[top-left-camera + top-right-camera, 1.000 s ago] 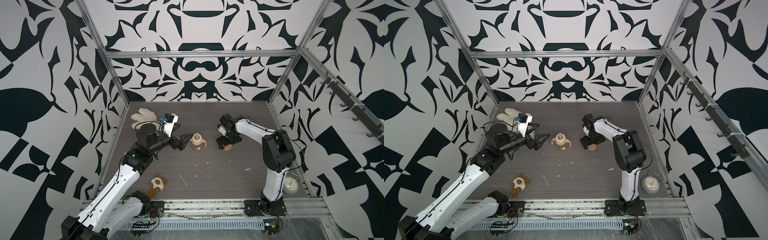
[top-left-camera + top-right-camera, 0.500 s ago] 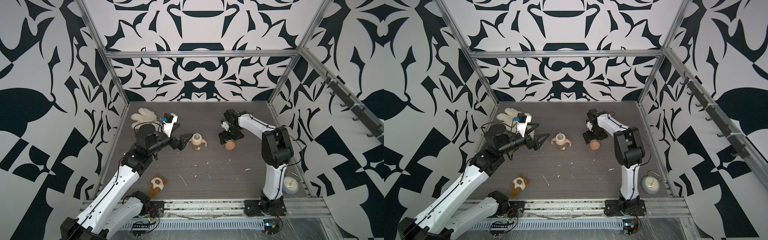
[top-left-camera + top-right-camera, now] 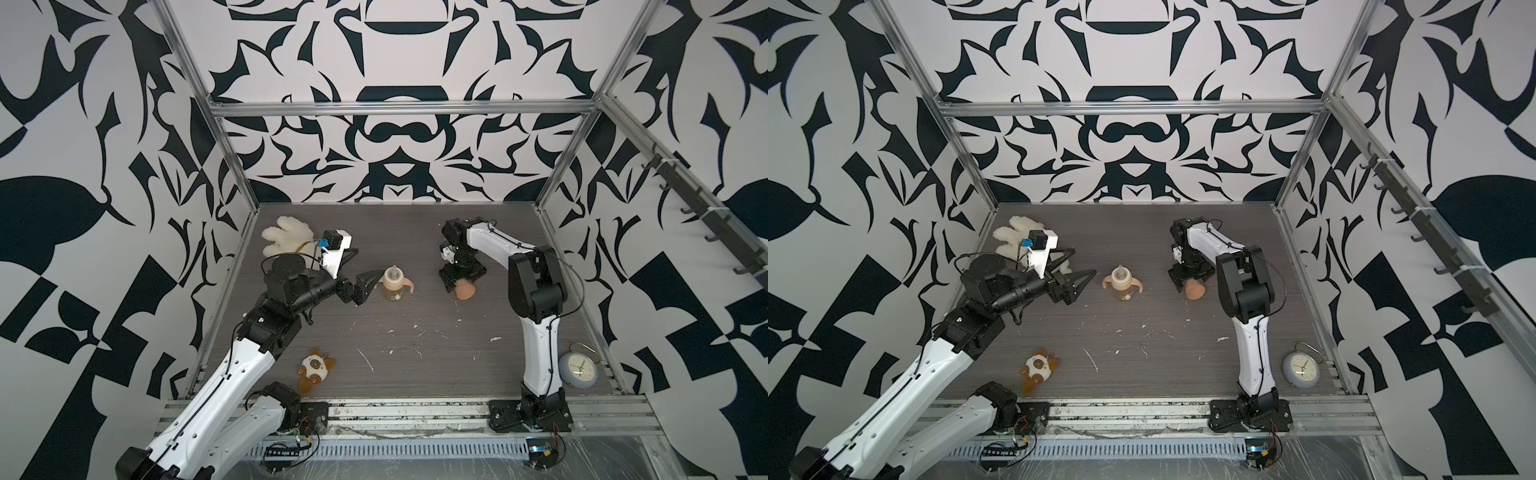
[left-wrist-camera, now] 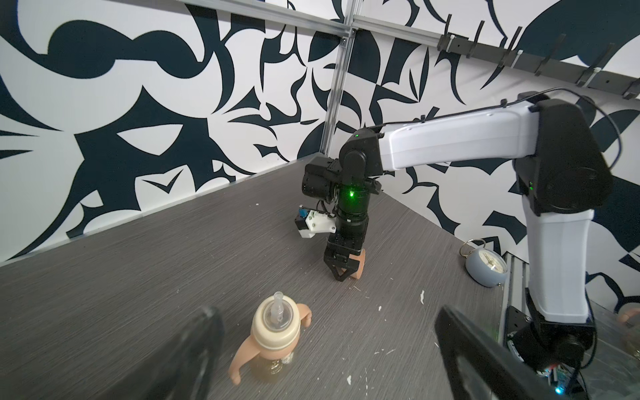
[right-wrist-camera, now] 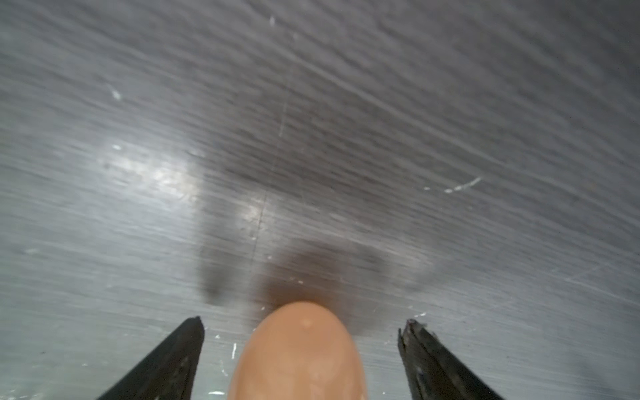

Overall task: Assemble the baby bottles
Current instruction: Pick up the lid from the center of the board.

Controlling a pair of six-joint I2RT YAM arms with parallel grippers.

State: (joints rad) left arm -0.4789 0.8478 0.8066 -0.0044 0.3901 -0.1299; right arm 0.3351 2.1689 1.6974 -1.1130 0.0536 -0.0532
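The baby bottle [image 3: 392, 284] [image 3: 1122, 284] stands upright mid-table: amber body, peach two-handle ring, cream collar with a thin straw [image 4: 277, 308]. My left gripper [image 3: 369, 261] [image 3: 1085, 261] [image 4: 327, 311] is open wide, level with the bottle and just short of it, touching nothing. The peach dome cap [image 3: 464, 289] [image 3: 1195, 289] [image 4: 359, 266] lies apart on the table to the bottle's right. My right gripper [image 3: 454, 287] [image 5: 304, 322] points down over the cap [image 5: 298, 353]. It is open, one finger on each side of the cap with a gap at both.
A brown-and-white plush toy [image 3: 313, 368] [image 3: 1037, 368] lies front left. A pale round clock [image 3: 578, 368] [image 3: 1301, 368] sits front right beside the right arm's base. A fluffy cream mitt [image 3: 284, 237] lies back left behind the left wrist. White flecks dot the table.
My right gripper has shifted slightly right to sit over the cap, and its jaws have drawn in a little. The left arm has shifted slightly left and toward the front; the bottle has not moved.
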